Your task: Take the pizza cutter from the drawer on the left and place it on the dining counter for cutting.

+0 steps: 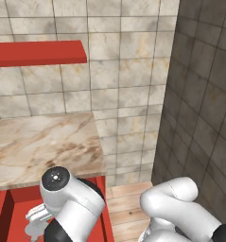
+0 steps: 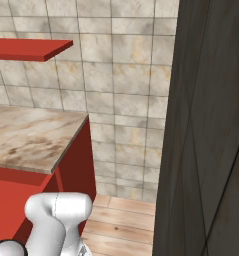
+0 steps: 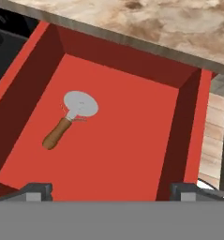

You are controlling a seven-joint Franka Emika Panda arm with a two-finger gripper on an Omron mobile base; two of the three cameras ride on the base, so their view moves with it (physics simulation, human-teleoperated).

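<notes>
- Red drawer (image 3: 132, 136) stands pulled out under the marbled wall counter (image 1: 39, 142), its plain floor bare except for one tool.
- Lying flat on that floor, toward the left side wall, is the pizza cutter (image 3: 71, 117): grey wheel toward the back, brown handle angled toward the front-left corner.
- Above the drawer hangs the gripper (image 3: 111, 190), fingers spread wide, holding nothing, well apart from the cutter.
- To do this step well, I'd shift the hand over the handle, turn the fingers to straddle it crosswise, then descend straight.
- Risk, as I judge it: the near side wall could catch one finger, and the thin wheel offers a poor grip.
</notes>
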